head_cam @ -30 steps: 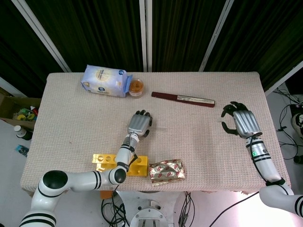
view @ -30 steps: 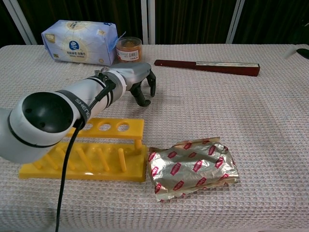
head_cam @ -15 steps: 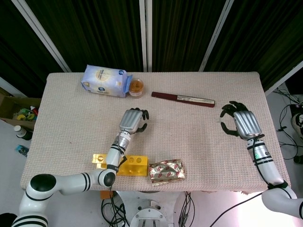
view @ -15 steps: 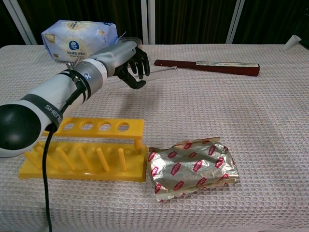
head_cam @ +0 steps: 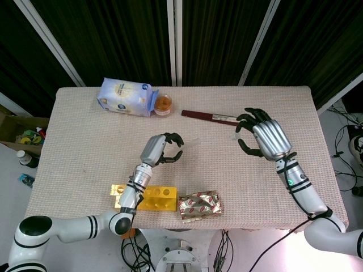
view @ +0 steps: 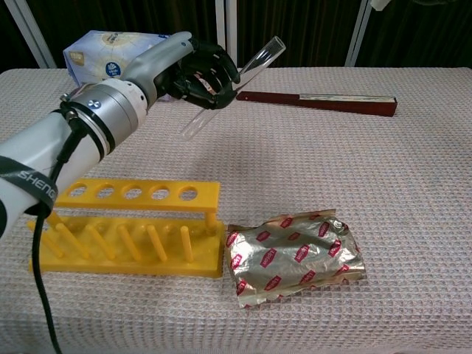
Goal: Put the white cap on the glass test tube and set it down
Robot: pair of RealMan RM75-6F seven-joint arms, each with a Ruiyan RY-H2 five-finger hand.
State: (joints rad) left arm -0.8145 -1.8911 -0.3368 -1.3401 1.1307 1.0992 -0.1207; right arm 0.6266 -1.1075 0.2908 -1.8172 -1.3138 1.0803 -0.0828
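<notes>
My left hand [head_cam: 161,150] [view: 195,70] grips a clear glass test tube [view: 259,62] and holds it above the table. The tube is tilted, with its open mouth up and to the right; its end [head_cam: 193,143] pokes out past the fingers. My right hand [head_cam: 265,139] hovers over the table's right centre and pinches a small white cap [head_cam: 234,136] at its fingertips. In the chest view only the cap [view: 377,4] and dark fingertips show at the top edge. Cap and tube mouth are apart.
A yellow tube rack [view: 140,193] stands near the front edge, with a crumpled foil packet [view: 295,254] to its right. At the back are a tissue pack [view: 103,55], a small jar [head_cam: 163,104] and a long dark red stick [view: 317,103].
My left hand has lifted the tube off the table and tilted its mouth upward. My right hand has moved left from the table's right edge toward the centre with the cap.
</notes>
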